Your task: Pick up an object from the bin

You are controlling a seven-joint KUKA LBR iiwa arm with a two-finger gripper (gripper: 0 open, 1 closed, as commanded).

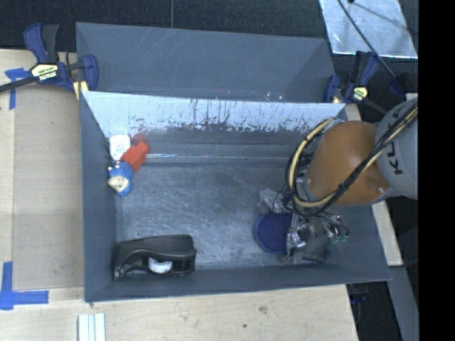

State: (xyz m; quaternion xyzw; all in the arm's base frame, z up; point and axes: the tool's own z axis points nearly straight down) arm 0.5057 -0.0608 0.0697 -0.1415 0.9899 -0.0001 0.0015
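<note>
Care in the last part of the descent matters most at this moment. The claw [302,239] is low in the near right corner of the bin [99,212], under the orange cover [348,163] of the wrist and its cables. It stands just beside the right edge of a dark blue round thing [271,231], flat like a disc or a small cap, which lies on the floor to its left. Whether the claw is spread or pressed together I cannot tell, because the wrist and the cables hide much of it, and I do not see the blue thing inside it. In my judgement the step in hand is the approach to this blue thing, and nothing is lifted yet. To do it well, the claw should be centred over the disc and not over its edge. It should go down close to the floor and close across the middle, since a flat round piece may slip out or tip up when it is taken by the rim. The near wall and the right wall are close, so a sideways correction has little room. The other things are well apart: a black bulky thing [154,256] with a white part at the near left, and a small group of white, red and blue toys [124,160] by the far left wall.
</note>
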